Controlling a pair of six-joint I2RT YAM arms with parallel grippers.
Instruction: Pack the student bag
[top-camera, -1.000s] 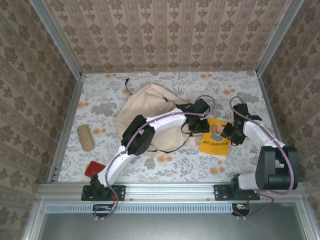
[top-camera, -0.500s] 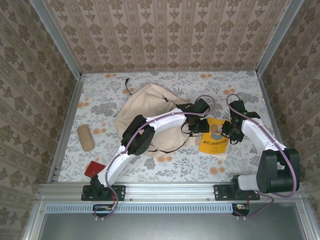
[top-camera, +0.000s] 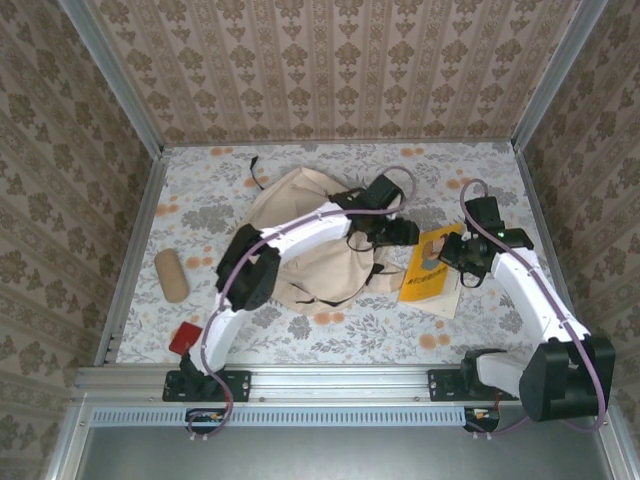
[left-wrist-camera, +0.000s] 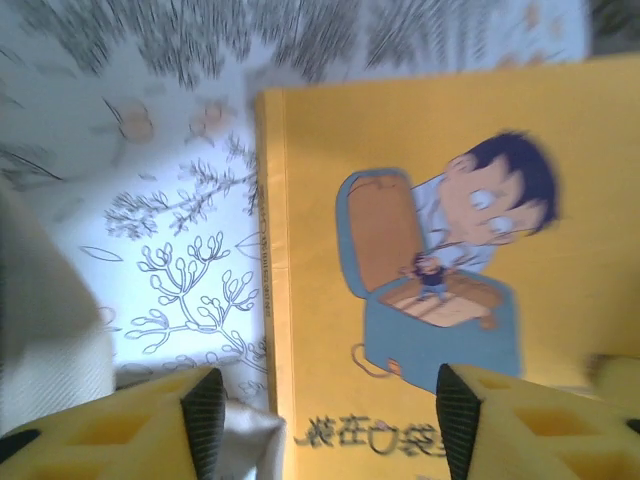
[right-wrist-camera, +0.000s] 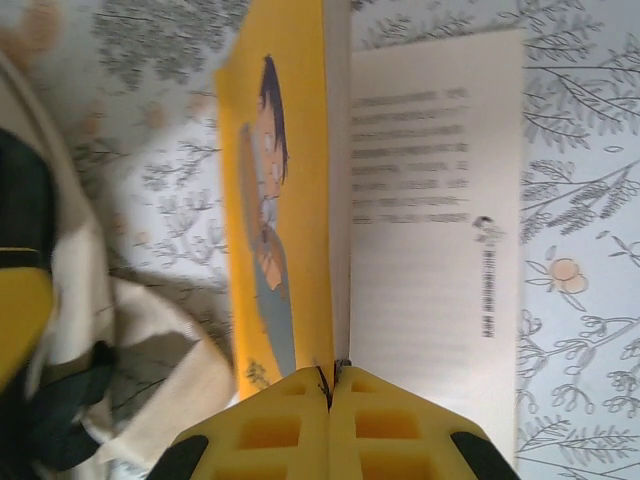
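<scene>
Pinching yellow book (right-wrist-camera: 285, 200) cover in right gripper (right-wrist-camera: 330, 385), clamped tight. Hovering left gripper (left-wrist-camera: 330, 420) above it, jaws apart, empty. Counting one book, one student bag (top-camera: 300, 215), one tan roll (top-camera: 172, 275), one red block (top-camera: 188, 338).

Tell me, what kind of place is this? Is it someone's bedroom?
Probably not a real room, more likely a robot practice booth. Wallpapered walls stand in a metal frame around a flowery table, and the left arm and right arm are bolted to a rail at its near edge.
</scene>
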